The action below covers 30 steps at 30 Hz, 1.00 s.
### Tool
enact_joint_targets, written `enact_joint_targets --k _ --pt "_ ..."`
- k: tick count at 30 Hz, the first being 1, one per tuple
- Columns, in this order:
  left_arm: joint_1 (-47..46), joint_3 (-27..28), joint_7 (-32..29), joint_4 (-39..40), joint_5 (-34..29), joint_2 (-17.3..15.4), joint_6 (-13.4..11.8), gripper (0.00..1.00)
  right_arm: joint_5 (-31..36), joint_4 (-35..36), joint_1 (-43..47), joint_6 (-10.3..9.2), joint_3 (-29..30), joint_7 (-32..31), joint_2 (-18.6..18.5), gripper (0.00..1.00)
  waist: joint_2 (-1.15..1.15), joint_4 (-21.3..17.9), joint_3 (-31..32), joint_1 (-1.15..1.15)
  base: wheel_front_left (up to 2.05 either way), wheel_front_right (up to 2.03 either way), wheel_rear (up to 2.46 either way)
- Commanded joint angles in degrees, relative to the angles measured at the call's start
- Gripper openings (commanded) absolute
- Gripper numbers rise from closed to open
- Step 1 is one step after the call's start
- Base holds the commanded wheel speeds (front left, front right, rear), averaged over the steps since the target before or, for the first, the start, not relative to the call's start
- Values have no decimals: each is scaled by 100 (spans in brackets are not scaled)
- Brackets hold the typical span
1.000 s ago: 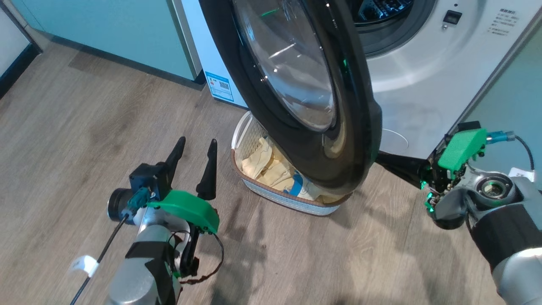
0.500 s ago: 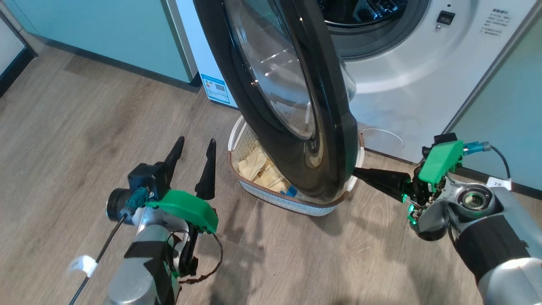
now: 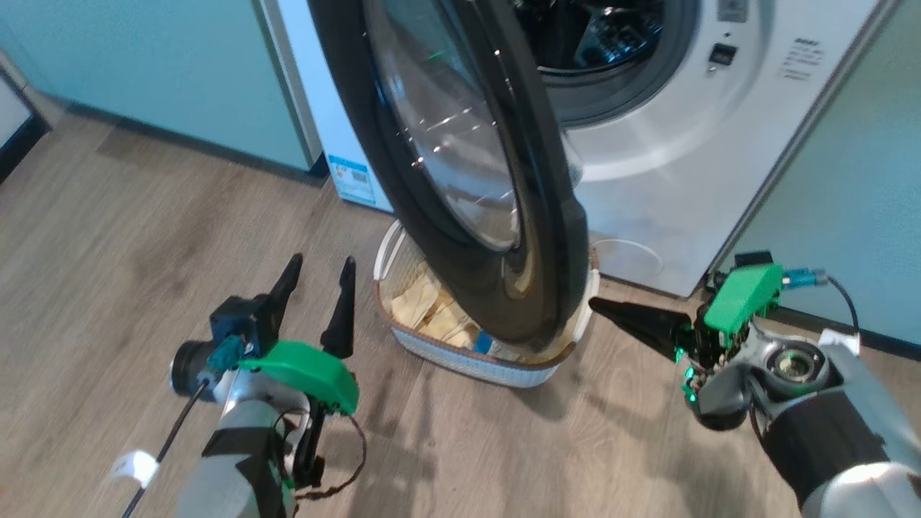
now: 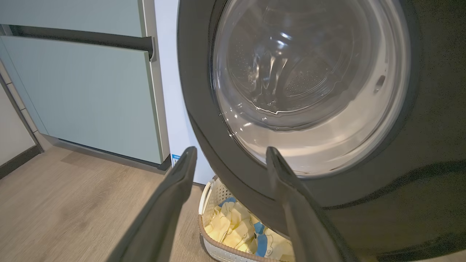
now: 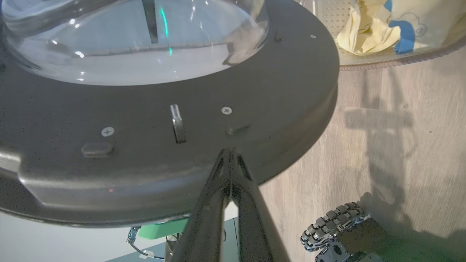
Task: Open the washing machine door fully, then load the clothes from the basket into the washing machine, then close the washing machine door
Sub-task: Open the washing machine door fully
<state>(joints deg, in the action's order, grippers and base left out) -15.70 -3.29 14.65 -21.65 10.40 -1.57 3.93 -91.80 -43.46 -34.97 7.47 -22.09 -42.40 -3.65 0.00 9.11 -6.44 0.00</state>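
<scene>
The washing machine door (image 3: 554, 237) stands partly open, nearly edge-on in the head view, its clear glass bowl (image 3: 446, 144) bulging right. Behind it is the white washing machine (image 3: 647, 180) with its dark drum mouth. The cream basket (image 3: 475, 363) sits on the floor under the door, with pale yellow clothes (image 3: 424, 316) inside. My right gripper (image 3: 597, 304) is shut, and its tips appear to touch the door's inner face (image 5: 145, 120) low on the rim. My left gripper (image 3: 321, 261) hangs open and empty left of the basket. Through its fingers (image 4: 182, 174) I see the door (image 4: 429, 127) and clothes (image 4: 233, 229).
Pale green cabinets (image 3: 144, 72) stand left of the machine, and another green panel (image 3: 849, 201) stands at its right. The floor is wood planks (image 3: 144, 237). A small blue label (image 3: 352, 180) sits low on the machine's side. My wheeled base (image 5: 335, 225) shows below the right gripper.
The door has swung wider open toward the left, with my shut right gripper following its inner face. The head view has shifted. My left gripper stays open in about the same pose.
</scene>
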Motion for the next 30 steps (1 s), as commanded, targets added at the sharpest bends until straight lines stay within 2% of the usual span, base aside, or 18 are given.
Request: enact_joint_targets --k 1,2,3,4,5,6,14,20,30 --pt "-81 285 35 144 -89 -132 26 100 -50 247 -15 2 19 92 74 11 0 -116 128 0 0 0 0" --pt "-50 323 35 136 -109 -134 42 100 -47 288 36 2 27 117 74 31 0 -159 175 0 0 0 0" --pt "-50 323 35 136 -109 -134 42 100 -47 288 36 2 27 117 74 31 0 -159 175 0 0 0 0" --pt "-21 358 35 127 -129 -137 58 100 -46 340 92 2 37 138 74 48 0 -205 223 0 0 0 0" --pt "10 390 35 118 -147 -140 74 100 -46 395 153 2 55 170 74 78 0 -248 270 0 0 0 0" --pt "43 418 35 112 -166 -142 88 100 -41 457 214 2 74 207 75 100 0 -292 317 0 0 0 0" --pt "291 639 35 105 -245 -173 179 100 201 1224 776 2 233 795 -13 100 0 -635 610 0 0 0 0" --pt "433 817 35 118 -271 -212 226 100 506 1836 1164 2 237 1481 -170 100 0 -860 771 0 0 0 0" --pt "647 1086 35 184 -281 -273 277 100 1118 2706 1679 2 -206 3016 -768 100 0 -1163 954 0 0 0 0"
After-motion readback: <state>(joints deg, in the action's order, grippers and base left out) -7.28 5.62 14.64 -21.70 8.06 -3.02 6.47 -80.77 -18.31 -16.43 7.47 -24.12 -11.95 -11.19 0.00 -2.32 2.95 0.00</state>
